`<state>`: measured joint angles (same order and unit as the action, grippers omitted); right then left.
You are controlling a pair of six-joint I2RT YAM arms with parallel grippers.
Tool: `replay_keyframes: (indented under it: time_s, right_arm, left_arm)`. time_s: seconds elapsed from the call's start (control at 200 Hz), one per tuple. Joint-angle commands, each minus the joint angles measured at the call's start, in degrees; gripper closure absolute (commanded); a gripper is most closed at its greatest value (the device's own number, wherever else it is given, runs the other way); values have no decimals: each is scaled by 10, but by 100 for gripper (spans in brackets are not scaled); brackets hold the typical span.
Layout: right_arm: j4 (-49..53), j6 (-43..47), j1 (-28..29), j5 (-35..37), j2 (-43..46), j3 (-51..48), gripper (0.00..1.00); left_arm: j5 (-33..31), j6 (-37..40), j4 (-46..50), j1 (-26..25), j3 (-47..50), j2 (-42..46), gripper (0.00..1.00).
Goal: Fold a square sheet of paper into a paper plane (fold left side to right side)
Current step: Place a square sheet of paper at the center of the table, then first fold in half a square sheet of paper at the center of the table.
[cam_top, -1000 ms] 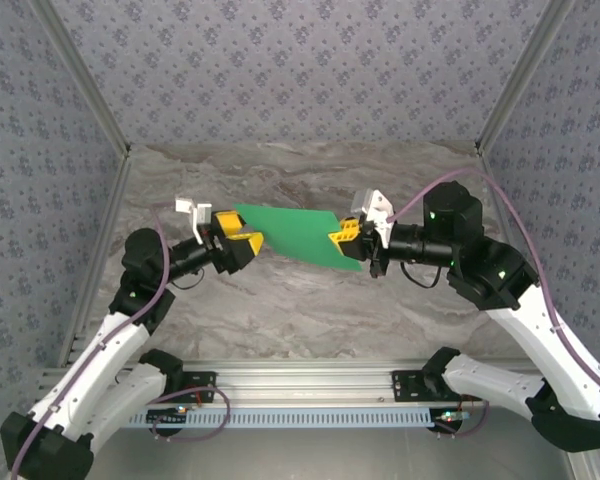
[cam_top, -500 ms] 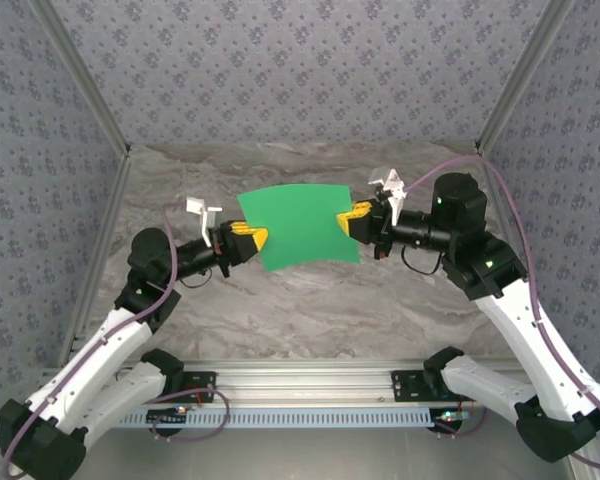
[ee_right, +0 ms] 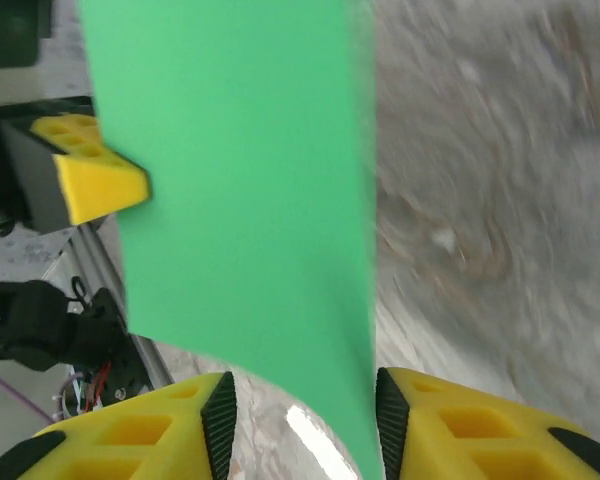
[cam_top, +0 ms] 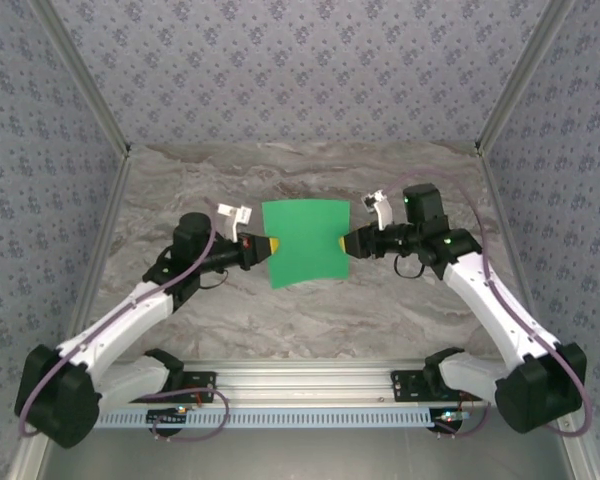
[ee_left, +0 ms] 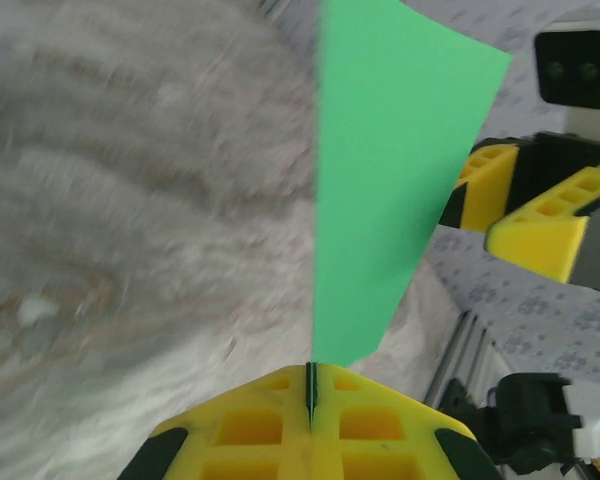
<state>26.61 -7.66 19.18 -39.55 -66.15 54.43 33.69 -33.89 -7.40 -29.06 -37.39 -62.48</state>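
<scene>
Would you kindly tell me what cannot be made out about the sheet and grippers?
Top view: whether the right gripper touches the square sheet of paper is too small to tell.
Right wrist view: sheet's far edge cut off by the frame top; sheet partly hides the left gripper.

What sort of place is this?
Likely a robot test booth: a marble-patterned tabletop enclosed by grey patterned wall panels, with two white-and-black robot arms at a bright green square sheet of paper.
</scene>
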Motion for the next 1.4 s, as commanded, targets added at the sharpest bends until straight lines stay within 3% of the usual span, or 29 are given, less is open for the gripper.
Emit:
replay_keyframes:
  time_s: [0.0,0.175,0.27,0.35,0.555,0.849,1.104,1.394]
  right_arm:
    - [22,-9,-20,38,-17,-38,44]
    - [-12,-41,-22,69,-60,-82,40]
    - [-72,-81,-10,51,-87,-108,47]
    - [-135,-122,10,40,-123,-129,59]
    - [-206,-177,46,66,-220,-129,78]
    - [-187,-187,63,81,-321,-99,80]
    - [-148,-174,64,116,-334,-98,80]
    - [-148,-169,53,96,-311,-112,79]
  left_arm:
    - [-33,-16,49,-5,5,-66,100]
    - [-38,-25,33,-5,5,-206,100]
    - [-54,-39,16,-5,-4,-265,100]
    - [-68,-52,10,-6,-15,-295,100]
    - [-87,-55,25,-8,-29,-309,100]
    - [-69,-64,35,-10,-44,-297,100]
    - [-17,-107,-1,-19,-71,-287,73]
    - [3,-136,-36,-48,-117,-326,51]
